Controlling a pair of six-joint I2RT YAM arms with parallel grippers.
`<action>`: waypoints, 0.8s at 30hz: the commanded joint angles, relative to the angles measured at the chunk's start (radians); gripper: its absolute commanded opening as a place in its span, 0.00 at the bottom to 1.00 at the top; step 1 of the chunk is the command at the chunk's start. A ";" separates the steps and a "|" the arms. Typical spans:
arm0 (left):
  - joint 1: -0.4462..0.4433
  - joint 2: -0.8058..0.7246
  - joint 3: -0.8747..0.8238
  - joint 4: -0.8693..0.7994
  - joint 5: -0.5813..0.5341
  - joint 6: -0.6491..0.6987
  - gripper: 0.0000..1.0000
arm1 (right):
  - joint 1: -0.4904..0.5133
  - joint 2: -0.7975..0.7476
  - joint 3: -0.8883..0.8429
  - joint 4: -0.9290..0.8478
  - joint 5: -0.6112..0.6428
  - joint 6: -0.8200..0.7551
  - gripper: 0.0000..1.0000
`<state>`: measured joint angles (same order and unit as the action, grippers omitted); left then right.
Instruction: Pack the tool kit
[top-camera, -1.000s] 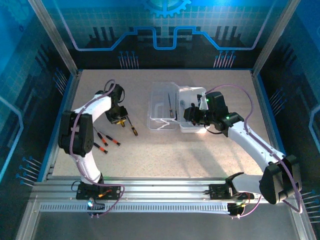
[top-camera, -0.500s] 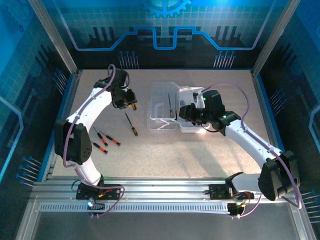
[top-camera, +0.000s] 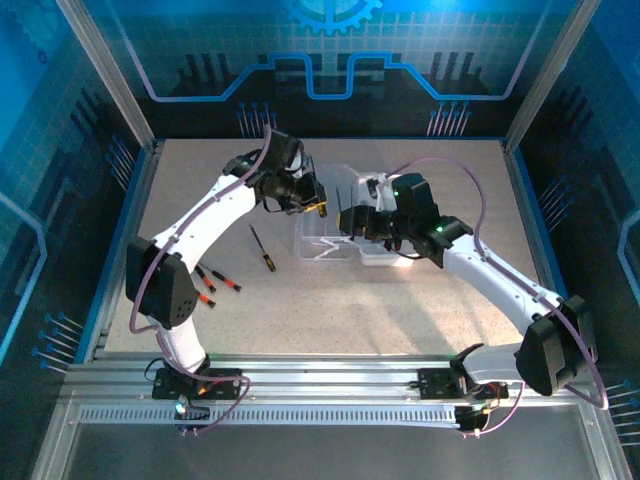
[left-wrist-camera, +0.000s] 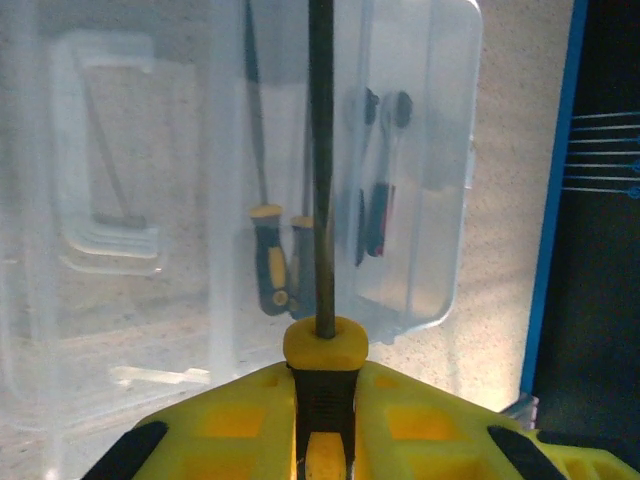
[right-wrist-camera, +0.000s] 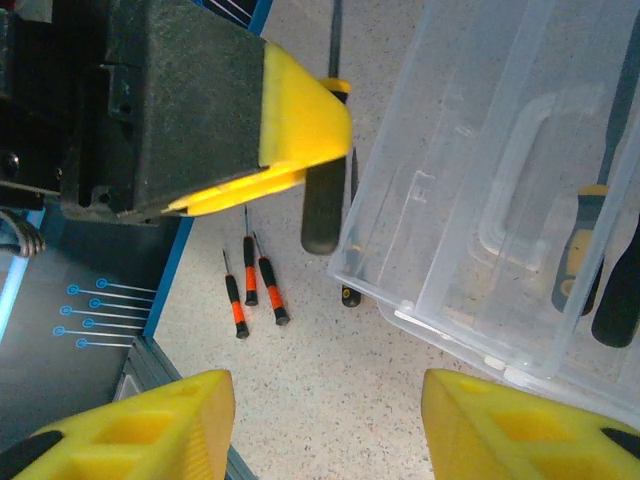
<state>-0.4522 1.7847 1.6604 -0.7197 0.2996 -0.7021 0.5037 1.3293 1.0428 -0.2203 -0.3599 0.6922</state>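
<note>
screwdriver (left-wrist-camera: 321, 180): tip beyond top edge, handle mostly buried between left fingers (left-wrist-camera: 430, 425) | case (right-wrist-camera: 470, 180): cropped above right fingers (right-wrist-camera: 530, 420)

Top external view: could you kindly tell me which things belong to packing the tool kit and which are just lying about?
Belongs to the job:
clear case
held screwdriver in the left gripper
loose black-handled screwdriver
three red-handled screwdrivers
packed screwdrivers

Not part of it:
table
blue walls
</note>
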 joint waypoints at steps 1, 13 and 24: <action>-0.013 0.009 0.005 0.036 0.065 -0.046 0.18 | 0.007 0.022 0.015 0.039 -0.011 0.009 0.53; -0.020 0.004 -0.033 0.092 0.133 -0.103 0.17 | -0.008 0.109 0.046 0.097 -0.034 0.027 0.50; -0.026 0.001 -0.057 0.100 0.138 -0.106 0.17 | -0.030 0.169 0.066 0.143 -0.068 0.055 0.46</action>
<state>-0.4686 1.7889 1.6135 -0.6392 0.4030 -0.7883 0.4835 1.4765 1.0756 -0.1158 -0.4030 0.7300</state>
